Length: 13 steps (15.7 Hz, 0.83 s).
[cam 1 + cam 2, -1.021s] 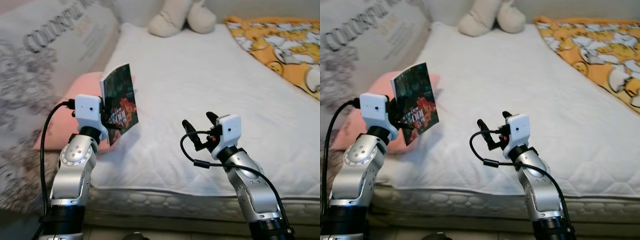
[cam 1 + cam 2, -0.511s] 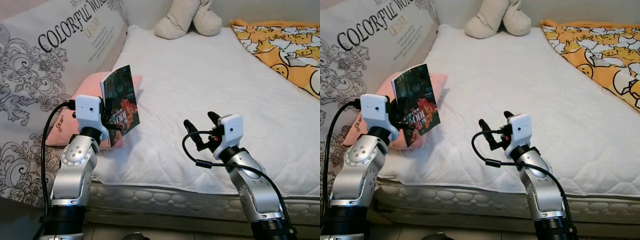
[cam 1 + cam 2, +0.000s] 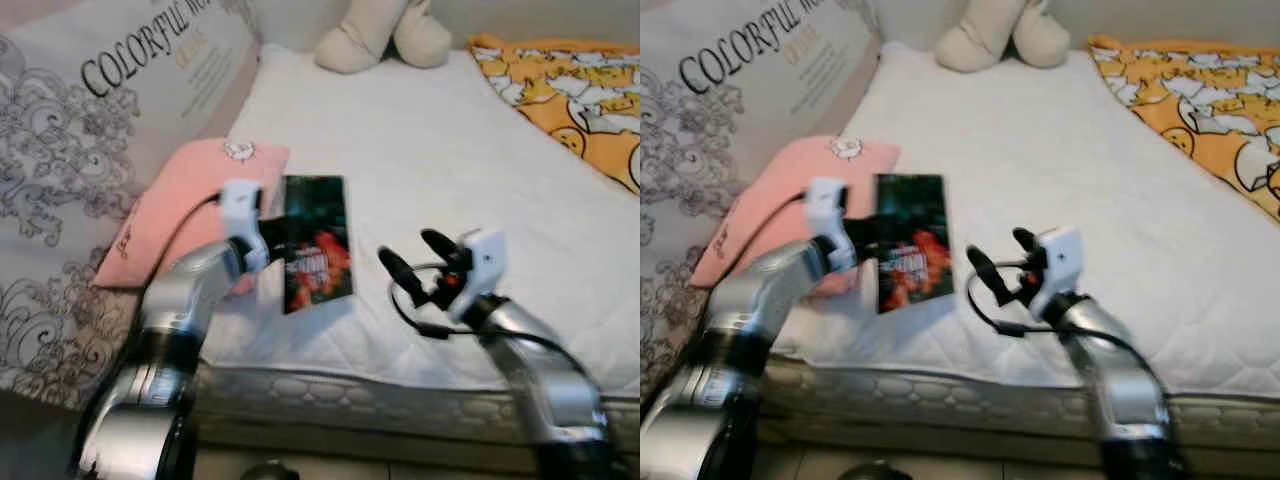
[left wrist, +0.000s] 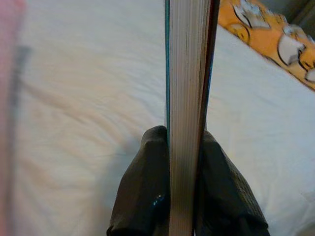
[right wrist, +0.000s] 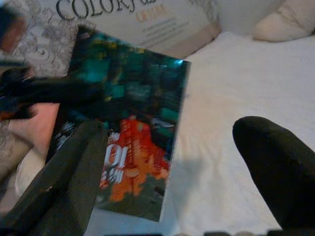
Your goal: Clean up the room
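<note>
A book (image 3: 318,240) with a dark green and orange cover is held over the front part of the white mattress (image 3: 420,140), its cover facing towards me. My left gripper (image 3: 283,243) is shut on the book's left edge. In the left wrist view the book (image 4: 188,88) stands edge-on between the two black fingers (image 4: 145,196). My right gripper (image 3: 414,260) hangs open just right of the book, with nothing between its fingers. In the right wrist view the book (image 5: 133,123) lies ahead of the spread fingers (image 5: 275,167). I cannot tell whether the book touches the mattress.
A pink pillow (image 3: 185,205) lies at the bed's left side, just behind my left arm. A grey printed cushion (image 3: 90,130) leans along the left. A beige plush toy (image 3: 380,35) sits at the far end. An orange patterned blanket (image 3: 570,90) covers the right side.
My left arm has reached out to the right and turned the book, still upright, so that its cover faces me. The right gripper stays open in about the same place.
</note>
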{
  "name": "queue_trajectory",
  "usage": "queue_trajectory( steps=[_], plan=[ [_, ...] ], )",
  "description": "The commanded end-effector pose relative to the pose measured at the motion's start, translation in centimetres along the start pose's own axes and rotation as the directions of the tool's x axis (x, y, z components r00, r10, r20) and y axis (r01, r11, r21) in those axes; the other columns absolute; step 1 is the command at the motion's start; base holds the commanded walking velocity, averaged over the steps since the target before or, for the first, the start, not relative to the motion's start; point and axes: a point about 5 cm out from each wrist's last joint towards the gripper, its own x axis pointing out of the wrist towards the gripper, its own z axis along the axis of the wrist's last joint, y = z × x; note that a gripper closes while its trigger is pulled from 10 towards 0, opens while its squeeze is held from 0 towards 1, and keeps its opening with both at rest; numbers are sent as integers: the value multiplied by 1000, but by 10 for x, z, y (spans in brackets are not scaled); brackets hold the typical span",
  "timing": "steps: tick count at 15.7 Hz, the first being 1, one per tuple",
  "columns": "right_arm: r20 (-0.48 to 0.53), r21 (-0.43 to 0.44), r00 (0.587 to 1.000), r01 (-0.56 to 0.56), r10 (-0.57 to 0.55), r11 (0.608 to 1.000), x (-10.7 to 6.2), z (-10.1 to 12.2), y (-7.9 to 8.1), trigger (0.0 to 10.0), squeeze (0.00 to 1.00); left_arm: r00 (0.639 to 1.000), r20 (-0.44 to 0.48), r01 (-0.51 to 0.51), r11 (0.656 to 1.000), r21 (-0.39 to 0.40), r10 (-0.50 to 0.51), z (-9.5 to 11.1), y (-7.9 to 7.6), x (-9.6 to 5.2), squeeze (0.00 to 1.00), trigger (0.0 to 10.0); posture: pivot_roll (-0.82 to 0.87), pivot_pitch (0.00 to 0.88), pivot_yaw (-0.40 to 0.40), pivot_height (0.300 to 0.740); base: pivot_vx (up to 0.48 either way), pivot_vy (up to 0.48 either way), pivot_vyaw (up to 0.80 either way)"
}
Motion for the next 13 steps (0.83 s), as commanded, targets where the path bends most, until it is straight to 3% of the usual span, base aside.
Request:
queue_trajectory(
  steps=[1, 2, 4, 6, 9, 13],
  plan=[
    [-5, 2, 999, -43, 43, 999, -4, 3, 3, 10000, 0, 999, 22, 22, 999, 31, -23, 11, 1, 4, 0, 10000, -96, 0, 86, 740, 0, 0, 0],
    [-31, -11, 997, -76, 76, 997, -14, 4, 3, 10000, 0, 999, -40, 5, 998, 68, -2, 9, 6, 12, 0, 10000, -128, 1, 107, 740, 0, 0, 0],
    [-65, 14, 993, -97, 98, 995, -32, 3, 8, 10000, 0, 993, -116, -4, 999, 37, 8, 6, 8, 20, 0, 10000, -166, 27, 123, 740, 0, 0, 0],
    [-94, 37, 989, -111, 114, 993, -42, 0, 18, 10000, 0, 984, -170, -32, 994, 102, 49, -2, 12, 23, 0, 10000, -201, 62, 133, 740, 0, 0, 0],
    [-128, 66, 981, -137, 145, 988, -50, -3, 28, 10000, 0, 981, -155, -99, 990, 104, 115, -4, 19, 22, 0, 10000, -223, 90, 129, 740, 0, 0, 0],
    [-172, 41, 972, -153, 158, 987, -50, 0, 31, 10000, 0, 968, -114, -187, 946, 264, 224, 7, 27, 21, 0, 10000, -231, 99, 117, 740, 0, 0, 0]
  ],
)
